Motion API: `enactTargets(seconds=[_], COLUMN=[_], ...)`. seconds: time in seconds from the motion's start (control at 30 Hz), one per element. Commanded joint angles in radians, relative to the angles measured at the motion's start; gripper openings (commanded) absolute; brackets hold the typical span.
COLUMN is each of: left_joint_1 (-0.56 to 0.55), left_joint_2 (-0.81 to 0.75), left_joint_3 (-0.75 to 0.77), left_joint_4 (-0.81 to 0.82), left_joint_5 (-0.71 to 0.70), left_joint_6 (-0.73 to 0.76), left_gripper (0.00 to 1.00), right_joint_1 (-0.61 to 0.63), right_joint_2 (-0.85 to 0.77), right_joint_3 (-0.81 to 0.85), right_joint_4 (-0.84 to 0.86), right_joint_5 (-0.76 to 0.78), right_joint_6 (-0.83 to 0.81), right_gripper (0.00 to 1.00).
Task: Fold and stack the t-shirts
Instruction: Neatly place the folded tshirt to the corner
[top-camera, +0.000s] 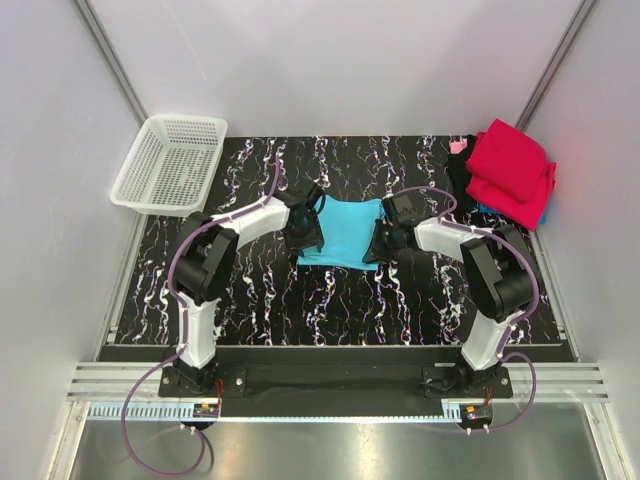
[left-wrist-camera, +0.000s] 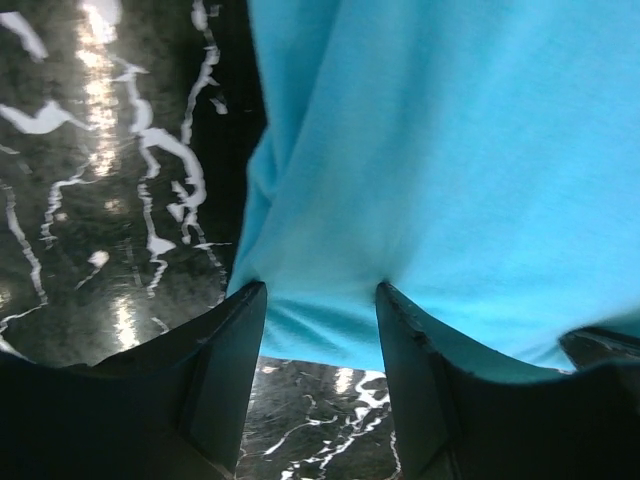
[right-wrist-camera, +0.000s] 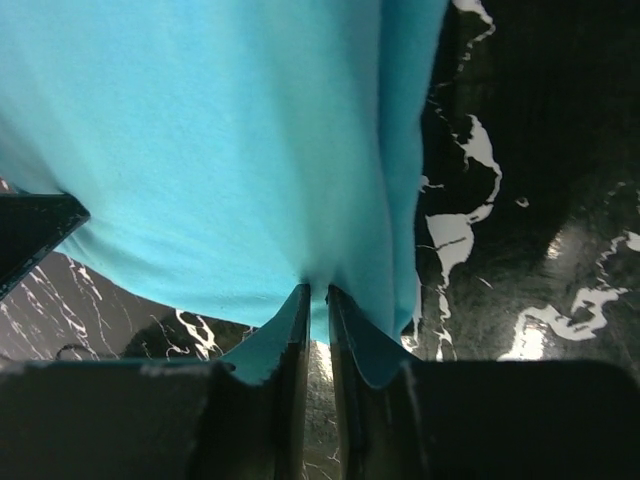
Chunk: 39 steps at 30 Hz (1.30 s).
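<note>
A turquoise t-shirt (top-camera: 345, 232) lies partly folded on the black marbled table (top-camera: 260, 300), between the two arms. My right gripper (right-wrist-camera: 317, 292) is shut on its edge, and a narrow fold of turquoise cloth (right-wrist-camera: 250, 150) is pinched between the fingers. My left gripper (left-wrist-camera: 318, 295) stands open at the shirt's opposite edge. Its fingertips (left-wrist-camera: 250, 300) rest against the turquoise t-shirt (left-wrist-camera: 430, 150), and the hem lies loose in the wide gap between them. In the top view the left gripper (top-camera: 305, 235) and the right gripper (top-camera: 380, 240) flank the shirt. A folded crimson red t-shirt (top-camera: 512, 172) tops a pile at the back right.
A white mesh basket (top-camera: 170, 162) sits at the back left corner. Under the red shirt, black cloth (top-camera: 462, 178) and a bit of pink cloth (top-camera: 458, 146) show. White walls close in the table on three sides.
</note>
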Motion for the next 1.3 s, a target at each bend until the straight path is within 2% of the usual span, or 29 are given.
enactTargets(seconds=[0.0,0.33,0.57,0.7,0.83,0.87,0.9,0.97,1.0,1.13,1.27], left_joint_1=[0.017,0.018,0.020,0.020,0.020,0.018,0.020,0.020,0.020,0.021,0.027], left_joint_2=[0.030,0.079,-0.010,-0.120,-0.235,-0.251,-0.267,-0.312,-0.324,-0.387,-0.444], left_joint_3=[-0.065,-0.067,-0.016,0.008,0.022,0.021,0.018,0.006,-0.001,-0.050,-0.141], left_joint_4=[-0.174,-0.204,-0.202,-0.187,-0.181,-0.179,-0.179,-0.176,-0.173,-0.121,-0.044], left_joint_5=[-0.166,-0.192,-0.169,-0.142,-0.120,-0.117,-0.116,-0.111,-0.108,-0.035,0.086], left_joint_6=[0.025,0.038,0.092,0.117,0.144,0.152,0.154,0.157,0.157,0.160,0.172], left_gripper=[0.56,0.56,0.56,0.56,0.56,0.56,0.56,0.56,0.56,0.57,0.57], right_joint_1=[-0.003,-0.001,-0.001,-0.003,-0.001,-0.001,-0.003,-0.004,-0.004,-0.049,-0.153], right_joint_2=[0.008,0.012,-0.061,-0.148,-0.230,-0.244,-0.273,-0.303,-0.308,-0.296,-0.268], right_joint_3=[-0.053,-0.057,-0.038,-0.020,-0.001,0.003,0.008,0.016,0.022,0.034,-0.024], right_joint_4=[-0.178,-0.213,-0.227,-0.236,-0.253,-0.257,-0.259,-0.259,-0.253,-0.193,-0.019], right_joint_5=[0.186,0.213,0.197,0.188,0.206,0.213,0.213,0.255,0.256,0.196,-0.040], right_joint_6=[-0.022,-0.019,-0.031,-0.040,-0.042,-0.044,-0.053,-0.060,-0.076,-0.090,-0.074], right_gripper=[0.21,0.20,0.22,0.30,0.46,0.50,0.60,0.69,0.78,0.81,0.78])
